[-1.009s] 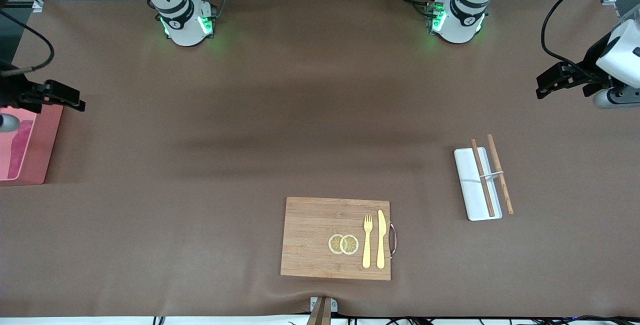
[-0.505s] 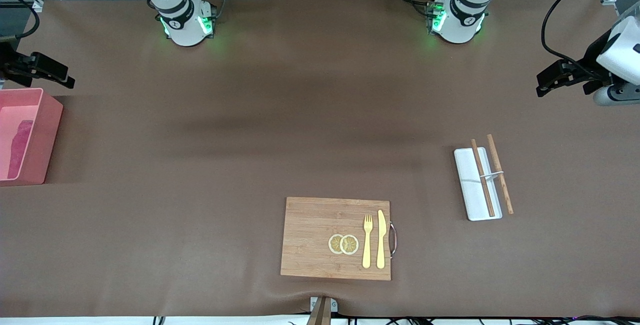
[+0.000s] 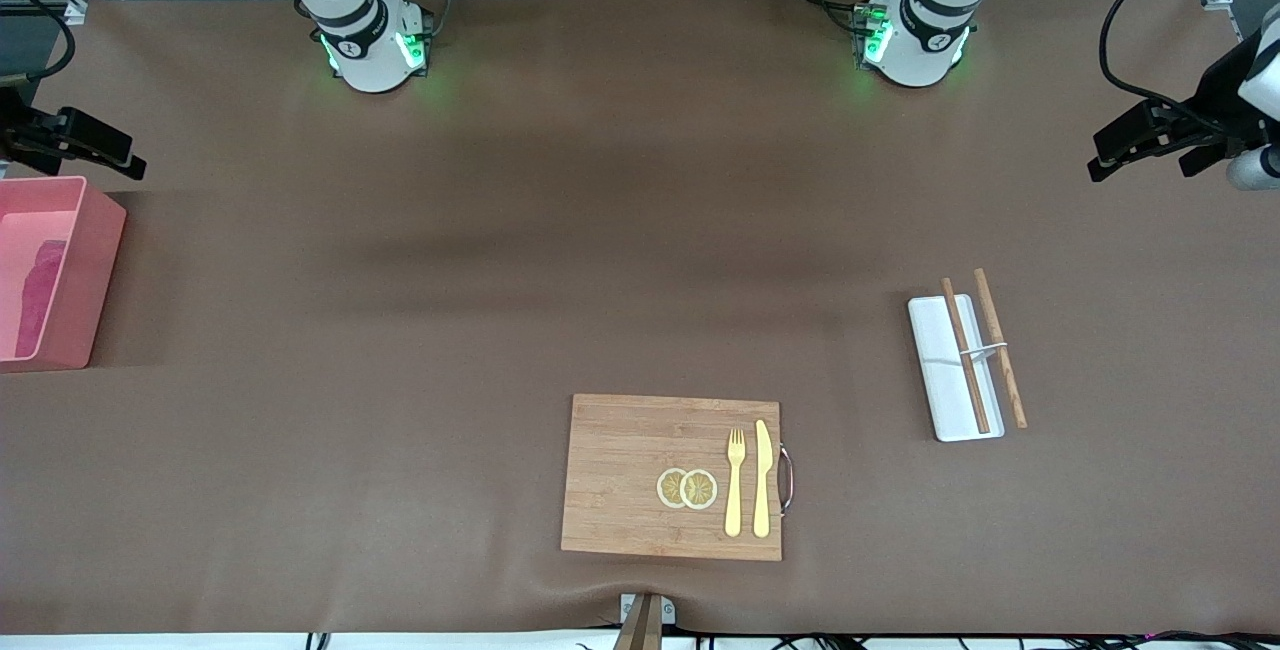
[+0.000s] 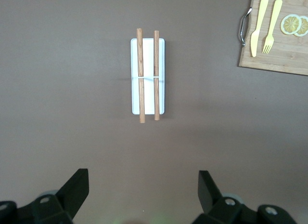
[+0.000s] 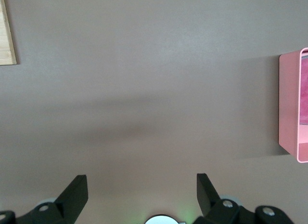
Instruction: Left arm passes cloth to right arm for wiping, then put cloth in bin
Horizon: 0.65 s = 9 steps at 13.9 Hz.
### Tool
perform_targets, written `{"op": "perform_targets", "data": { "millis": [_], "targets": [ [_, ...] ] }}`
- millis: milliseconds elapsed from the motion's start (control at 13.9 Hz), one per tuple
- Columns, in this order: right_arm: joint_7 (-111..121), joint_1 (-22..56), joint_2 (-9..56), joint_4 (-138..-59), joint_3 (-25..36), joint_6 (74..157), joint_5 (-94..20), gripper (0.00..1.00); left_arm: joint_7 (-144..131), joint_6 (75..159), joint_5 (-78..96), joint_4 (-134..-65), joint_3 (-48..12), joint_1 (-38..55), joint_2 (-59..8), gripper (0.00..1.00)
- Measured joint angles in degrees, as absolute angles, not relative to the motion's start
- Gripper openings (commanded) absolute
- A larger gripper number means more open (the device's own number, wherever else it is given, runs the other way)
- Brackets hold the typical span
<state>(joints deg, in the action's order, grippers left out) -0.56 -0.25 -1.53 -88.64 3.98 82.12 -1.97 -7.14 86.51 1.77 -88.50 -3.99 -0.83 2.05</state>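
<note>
The bamboo cutting board point(image 3: 672, 476) lies nearest the camera, untouched. Farther back, the cloth point(image 3: 36, 297) rests inside the pink bin point(image 3: 93, 270), so the drop looks done. The right gripper point(image 5: 140, 192) hangs wide open and empty beside the bin; the left gripper point(image 4: 143, 191), equally spread, holds nothing above bare table

Brown worktop point(image 3: 560, 230) with three things on it.
A pink bin point(image 3: 95, 280) at the right arm's end, a wooden board point(image 3: 630, 470) nearest the front camera, a white tray point(image 3: 940, 370) toward the left arm's end.
</note>
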Motion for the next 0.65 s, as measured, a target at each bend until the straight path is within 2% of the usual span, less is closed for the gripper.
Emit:
{"op": "perform_targets", "data": {
  "millis": [649],
  "targets": [
    [-0.6,-0.3,-1.6,-88.0,4.0,81.1,-2.0,1.00,-7.1,86.5,1.8,-88.0,-5.1,-0.6,2.0,1.00]
  ]
}}
